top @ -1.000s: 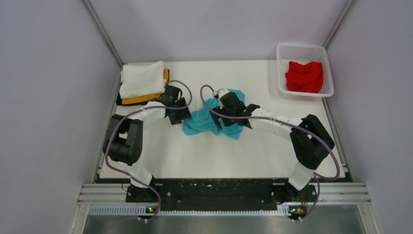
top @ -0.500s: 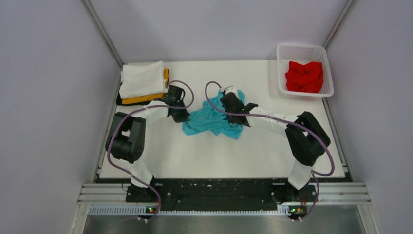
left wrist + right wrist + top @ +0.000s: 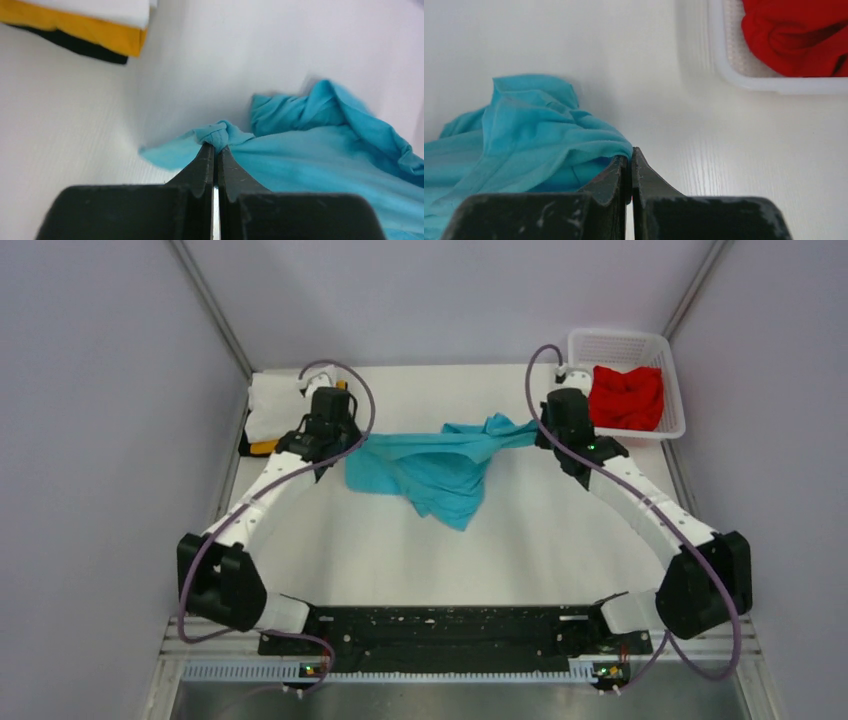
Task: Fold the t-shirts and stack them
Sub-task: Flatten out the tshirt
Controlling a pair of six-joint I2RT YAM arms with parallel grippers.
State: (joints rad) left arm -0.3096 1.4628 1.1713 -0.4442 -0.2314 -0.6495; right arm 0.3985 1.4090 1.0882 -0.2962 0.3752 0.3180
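The turquoise t-shirt [image 3: 440, 465] is stretched out sideways across the middle of the table, with a loose flap trailing toward the near side. My left gripper [image 3: 347, 445] is shut on its left end; in the left wrist view the jaws [image 3: 216, 146] pinch a bunched fold of the turquoise cloth [image 3: 320, 155]. My right gripper [image 3: 541, 433] is shut on the right end, where its tips [image 3: 629, 156] clamp a hem of the shirt [image 3: 524, 135]. A red t-shirt [image 3: 625, 395] lies crumpled in the basket. White [image 3: 275, 405], yellow-orange [image 3: 262, 447] and black tees sit folded in a stack at the back left.
The white mesh basket [image 3: 625, 340] stands at the back right corner, close to my right gripper; its rim [image 3: 744, 82] shows in the right wrist view. The folded stack [image 3: 100, 35] lies just behind my left gripper. Grey walls enclose the table on three sides.
Both grippers closed on the crumpled turquoise shirt, then swung apart and toward the back, drawing it out from a heap into a wide band.
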